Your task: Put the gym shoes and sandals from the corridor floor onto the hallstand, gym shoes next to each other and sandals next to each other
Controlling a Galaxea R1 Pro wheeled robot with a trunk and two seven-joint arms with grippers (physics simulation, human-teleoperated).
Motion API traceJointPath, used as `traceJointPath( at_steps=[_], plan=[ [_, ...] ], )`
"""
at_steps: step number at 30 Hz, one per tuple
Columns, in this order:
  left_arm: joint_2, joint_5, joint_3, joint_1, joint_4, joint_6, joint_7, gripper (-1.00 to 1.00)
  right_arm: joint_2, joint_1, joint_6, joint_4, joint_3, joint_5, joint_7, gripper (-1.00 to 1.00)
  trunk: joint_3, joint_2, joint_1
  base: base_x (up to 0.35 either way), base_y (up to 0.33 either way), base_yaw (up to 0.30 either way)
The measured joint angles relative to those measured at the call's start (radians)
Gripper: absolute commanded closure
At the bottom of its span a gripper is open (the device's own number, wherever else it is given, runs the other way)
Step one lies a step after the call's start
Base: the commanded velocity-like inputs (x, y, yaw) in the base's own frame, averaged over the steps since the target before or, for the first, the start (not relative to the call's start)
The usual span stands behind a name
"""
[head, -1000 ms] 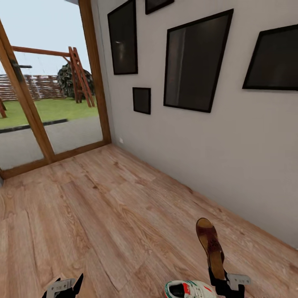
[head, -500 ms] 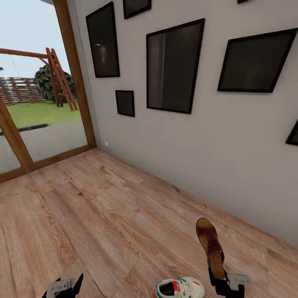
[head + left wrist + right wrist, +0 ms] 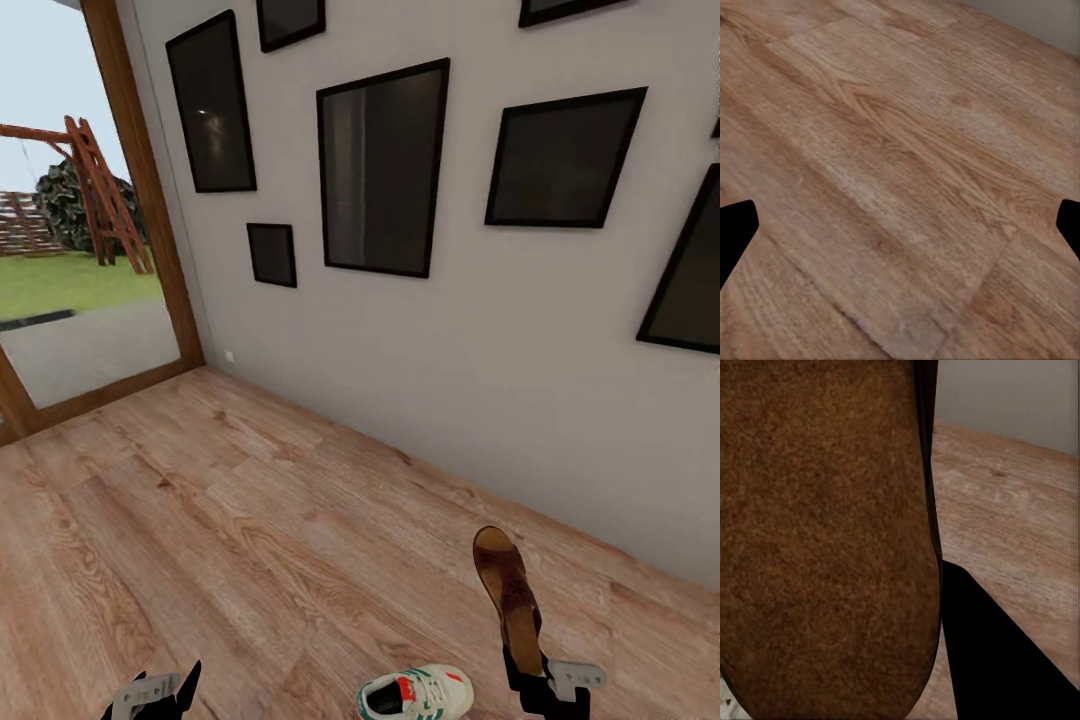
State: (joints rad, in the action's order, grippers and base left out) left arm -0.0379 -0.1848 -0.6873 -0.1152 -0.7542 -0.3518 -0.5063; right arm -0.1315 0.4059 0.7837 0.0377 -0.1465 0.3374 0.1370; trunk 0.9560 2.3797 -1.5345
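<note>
Brown sandal (image 3: 507,598), clamped upright in my right gripper (image 3: 545,682); gym shoe (image 3: 416,693) just beside; left gripper (image 3: 150,692) spread, empty. I'd carry it level.

Left gripper (image 3: 160,693) has black fingers on a pale grey bracket; right gripper (image 3: 540,668) is likewise black with a grey bracket.

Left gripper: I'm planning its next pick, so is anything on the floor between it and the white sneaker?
Nothing visible: only bare wood-plank floor lies between the left gripper and the white sneaker with green stripes. The right gripper, holding the brown sandal, is on the sneaker's far side.
</note>
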Motion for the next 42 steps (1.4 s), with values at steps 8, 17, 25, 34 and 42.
traceJointPath(
  at_steps=[8, 17, 25, 34, 42],
  plan=[
    [0.000, 0.000, 0.000, 0.000, -0.001, 0.000, 0.000, -1.00, 0.001, 0.000, 0.000, 0.000, 0.001, 0.000, 0.000, 1.00, 0.000, 0.000, 0.000, 0.000, 0.091, -0.008],
    [0.000, 0.000, 0.000, 0.000, 0.000, 0.000, 0.000, -1.00, 0.001, 0.000, 0.000, 0.000, -0.001, 0.000, -0.002, 1.00, 0.000, 0.000, 0.000, 0.000, 0.163, 0.000],
    [0.000, 0.000, 0.000, 0.000, -0.001, 0.000, 0.001, -1.00, 0.001, 0.000, 0.000, 0.001, 0.000, 0.000, -0.001, 1.00, 0.000, 0.000, 0.000, 0.043, 0.120, 0.000],
    [0.000, 0.000, -0.001, 0.000, 0.000, 0.000, 0.001, -1.00, 0.001, 0.000, 0.000, 0.001, 0.000, 0.000, -0.002, 1.00, 0.000, 0.000, 0.000, 0.090, 0.109, 0.000],
    [0.000, 0.000, -0.001, 0.000, 0.000, 0.000, 0.002, -1.00, 0.001, 0.000, 0.000, 0.001, 0.000, 0.000, -0.002, 1.00, 0.000, 0.000, 0.000, 0.006, 0.007, -0.001]
  ],
)
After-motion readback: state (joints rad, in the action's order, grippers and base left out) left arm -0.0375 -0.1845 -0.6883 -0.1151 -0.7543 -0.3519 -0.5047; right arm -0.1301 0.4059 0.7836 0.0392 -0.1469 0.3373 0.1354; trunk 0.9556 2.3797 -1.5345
